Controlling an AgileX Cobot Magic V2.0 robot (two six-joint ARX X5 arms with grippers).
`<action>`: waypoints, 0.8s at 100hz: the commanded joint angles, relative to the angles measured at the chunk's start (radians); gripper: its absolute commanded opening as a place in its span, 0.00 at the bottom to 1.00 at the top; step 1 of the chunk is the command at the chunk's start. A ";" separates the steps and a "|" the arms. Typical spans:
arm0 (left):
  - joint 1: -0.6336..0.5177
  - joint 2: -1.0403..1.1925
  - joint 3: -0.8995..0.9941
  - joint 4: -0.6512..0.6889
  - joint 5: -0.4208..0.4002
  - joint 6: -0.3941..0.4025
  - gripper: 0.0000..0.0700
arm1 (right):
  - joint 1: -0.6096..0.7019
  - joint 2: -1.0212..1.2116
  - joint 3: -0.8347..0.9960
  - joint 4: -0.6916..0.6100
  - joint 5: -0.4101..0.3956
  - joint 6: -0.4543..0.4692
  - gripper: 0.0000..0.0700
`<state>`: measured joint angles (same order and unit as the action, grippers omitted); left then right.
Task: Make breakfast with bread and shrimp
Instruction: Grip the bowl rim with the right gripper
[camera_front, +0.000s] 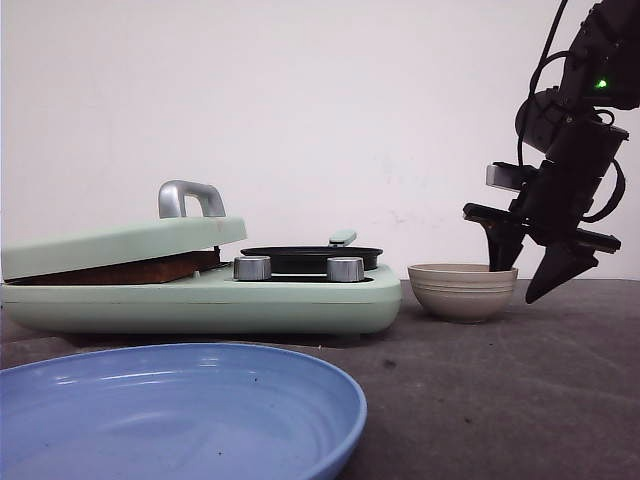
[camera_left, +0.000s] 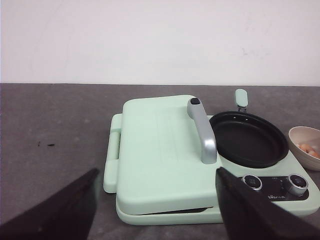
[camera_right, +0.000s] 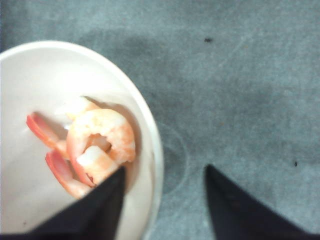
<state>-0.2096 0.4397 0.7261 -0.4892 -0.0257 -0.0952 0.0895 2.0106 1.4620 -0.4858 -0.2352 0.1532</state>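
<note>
My right gripper (camera_front: 527, 268) hangs above the table (camera_front: 500, 380) at the right side of the scene, its fingers spread wide and holding nothing. One finger reaches down over the rim of the small cream bowl (camera_front: 462, 291); the other points down outside the bowl, clear of it. In the right wrist view the bowl (camera_right: 145, 135) holds pink shrimp (camera_right: 95, 145), curled together near the wall closest to my finger (camera_right: 95, 212), which hangs over the bowl's inside just beside them; I cannot tell whether it touches them. The second finger (camera_right: 240, 210) is over bare dark table. My left gripper (camera_left: 157, 205) does not appear in the front view; in the left wrist view its fingers (camera_left: 55, 210) are spread far apart, empty, hovering in front of the mint-green cooker (camera_left: 165, 160). The cooker's hinged lid (camera_front: 120, 245) is lowered with its silver handle (camera_front: 190, 198) on top, but it sits slightly propped, not flush. In the gap under the lid, the front view shows a brown-edged slab that I take to be the bread (camera_front: 130, 271), lying on the cooker's left plate. On the cooker's right half sits a round black pan (camera_left: 248, 138), with two silver knobs (camera_front: 298, 268) in front of it. A blue plate (camera_front: 200, 400) lies nearest the camera, well apart from the bowl.
</note>
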 joint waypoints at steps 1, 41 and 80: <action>0.000 0.004 0.005 0.011 -0.004 0.010 0.58 | 0.001 0.030 0.019 0.004 0.000 -0.005 0.25; 0.000 0.004 0.005 0.011 -0.004 0.008 0.58 | 0.002 0.030 0.019 -0.001 -0.013 -0.005 0.25; 0.000 0.004 0.005 0.011 -0.004 0.008 0.58 | 0.008 0.030 0.019 0.011 -0.012 -0.005 0.24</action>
<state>-0.2096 0.4397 0.7261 -0.4892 -0.0257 -0.0952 0.0925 2.0109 1.4620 -0.4812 -0.2432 0.1532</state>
